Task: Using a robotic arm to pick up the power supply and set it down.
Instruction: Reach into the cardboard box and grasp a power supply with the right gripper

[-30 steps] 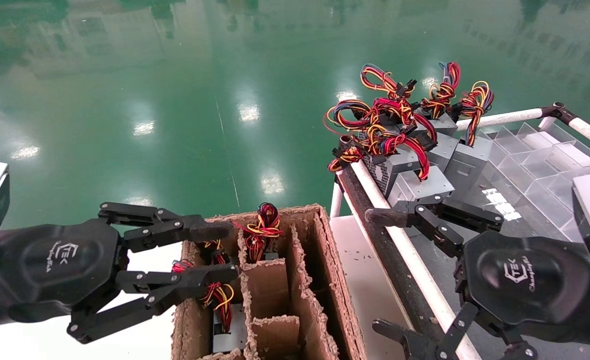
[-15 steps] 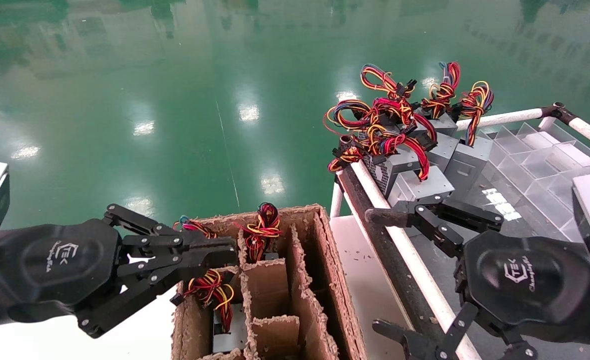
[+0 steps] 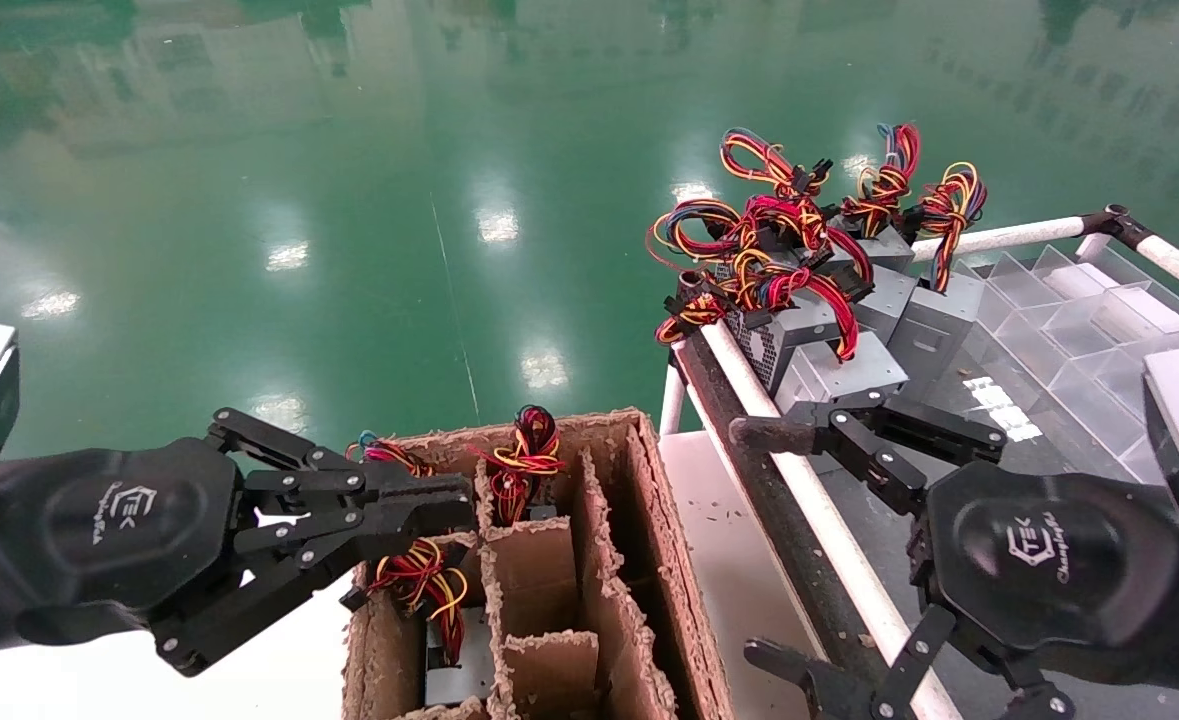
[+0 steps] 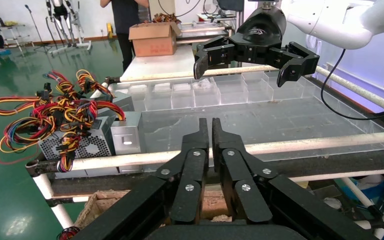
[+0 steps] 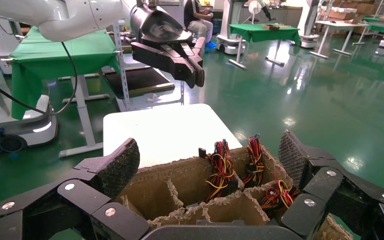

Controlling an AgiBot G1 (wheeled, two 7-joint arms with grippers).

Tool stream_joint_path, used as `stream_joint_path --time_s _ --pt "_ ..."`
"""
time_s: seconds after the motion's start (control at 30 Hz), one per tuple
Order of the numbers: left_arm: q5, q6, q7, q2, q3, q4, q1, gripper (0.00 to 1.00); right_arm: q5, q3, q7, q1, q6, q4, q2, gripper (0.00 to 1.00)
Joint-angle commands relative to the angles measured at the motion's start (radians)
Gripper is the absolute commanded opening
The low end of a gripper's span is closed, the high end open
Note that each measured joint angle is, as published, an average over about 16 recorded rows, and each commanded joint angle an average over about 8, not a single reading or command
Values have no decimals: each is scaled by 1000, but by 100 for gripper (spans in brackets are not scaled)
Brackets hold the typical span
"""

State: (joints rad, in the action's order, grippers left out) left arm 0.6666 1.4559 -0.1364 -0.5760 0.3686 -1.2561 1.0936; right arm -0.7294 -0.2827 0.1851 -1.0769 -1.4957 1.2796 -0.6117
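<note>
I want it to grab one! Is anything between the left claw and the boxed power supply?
Nothing visible. The left gripper hangs shut above the cardboard box, over the power supply and its wires; the right gripper is open, aside.

Glossy green floor point(image 3: 369, 150) with lamp glare; green-clothed tables point(image 5: 265, 31), white tabletop point(image 5: 162, 131) nearby.

Three wire bundles point(image 3: 521, 462) are counted in the cardboard box point(image 3: 669, 610), each marking a power supply point(image 3: 457, 672) standing in a compartment. About five more grey units point(image 3: 849, 368) are piled on the railed surface point(image 3: 959, 400), though the exact number cannot be told. Two grippers are seen, left point(image 3: 454, 510) and right point(image 3: 779, 545).
</note>
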Motion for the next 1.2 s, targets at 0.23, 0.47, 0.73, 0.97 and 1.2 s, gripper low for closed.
stream_joint_path --time_s 0.23,0.47,0.73,0.97,1.2 --pt "0 0 0 0 0 0 0 100 -9 -2 0 -2 6 -7 0 100" --pt "0 0 0 0 0 0 0 100 -85 -27 -24 -33 31 -65 -21 100" --pt "0 0 0 0 0 0 0 100 -252 -110 -102 -168 40 -278 -150 100" --pt "0 0 0 0 0 0 0 100 -365 -183 -167 -327 2 -502 -286 100" --pt "0 0 0 0 0 0 0 100 -400 -205 -178 -371 -9 -568 -323 100"
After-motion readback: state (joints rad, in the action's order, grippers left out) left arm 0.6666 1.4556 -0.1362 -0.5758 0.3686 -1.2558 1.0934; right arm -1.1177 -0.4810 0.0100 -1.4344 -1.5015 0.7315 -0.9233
